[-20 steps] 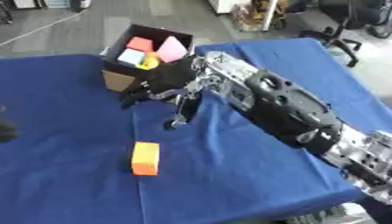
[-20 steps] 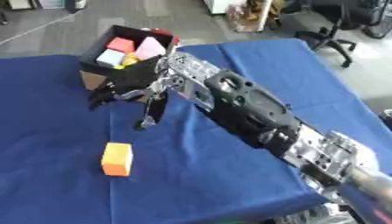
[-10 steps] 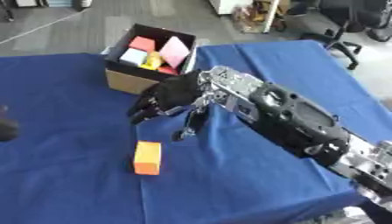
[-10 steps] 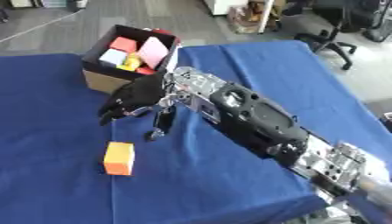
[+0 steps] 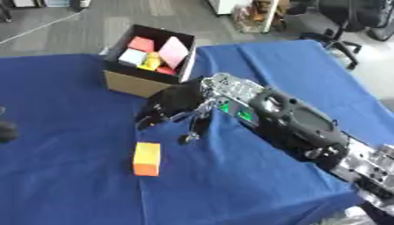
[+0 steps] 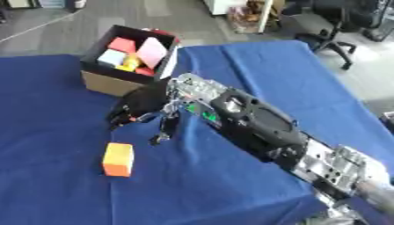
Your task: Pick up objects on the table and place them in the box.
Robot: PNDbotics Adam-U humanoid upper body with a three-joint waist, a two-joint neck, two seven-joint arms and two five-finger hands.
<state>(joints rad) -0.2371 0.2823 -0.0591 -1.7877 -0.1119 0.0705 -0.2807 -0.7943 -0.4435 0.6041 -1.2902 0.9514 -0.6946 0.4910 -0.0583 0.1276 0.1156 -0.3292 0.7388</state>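
Over the last second the right hand (image 5: 173, 107) has come away from the box (image 5: 138, 81) and dropped toward the near part of the worktop (image 5: 69, 184), so that it now hangs just above and beyond the orange block (image 5: 147, 158). Its fingers (image 5: 192, 129) point to the left and slightly down, relaxed and spread, and they hold nothing; none of them touches the block. The block lies on the blue cloth, apart from the hand, its yellow top face turned up and its orange side facing the camera. The cardboard box stands at the far side of the worktop, behind the hand, with a pink piece (image 5: 173, 52), a red piece (image 5: 141, 44), a pale piece and a yellow one inside it. The right arm (image 5: 296, 125) runs in from the lower right corner, black with silver joints.
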